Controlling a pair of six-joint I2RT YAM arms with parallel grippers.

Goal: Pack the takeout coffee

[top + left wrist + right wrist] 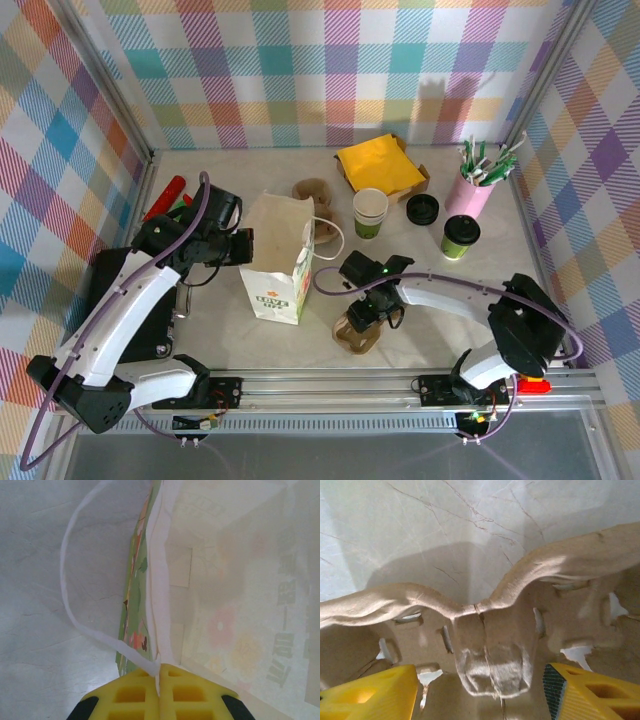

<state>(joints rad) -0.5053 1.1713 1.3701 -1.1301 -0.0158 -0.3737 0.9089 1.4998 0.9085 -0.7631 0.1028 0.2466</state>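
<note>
A white paper bag [280,255] stands upright on the table [250,170], its top open. Just behind it lies a brown pulp cup carrier [315,192]. A second carrier [356,340] lies near the front, to the right of the bag. Further back are a lidless cream-and-green cup [370,212], a loose black lid [422,209], yellow napkins [379,163] and a pink holder [470,198] with green-and-white sticks.

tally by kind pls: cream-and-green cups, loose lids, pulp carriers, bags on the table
Cream-and-green cups: 2, the takeout coffee and the lidless cup
Loose lids: 1, the loose black lid
Pulp carriers: 2, the near carrier and the far carrier
Bags: 1, the white paper bag
Total: 6
</note>
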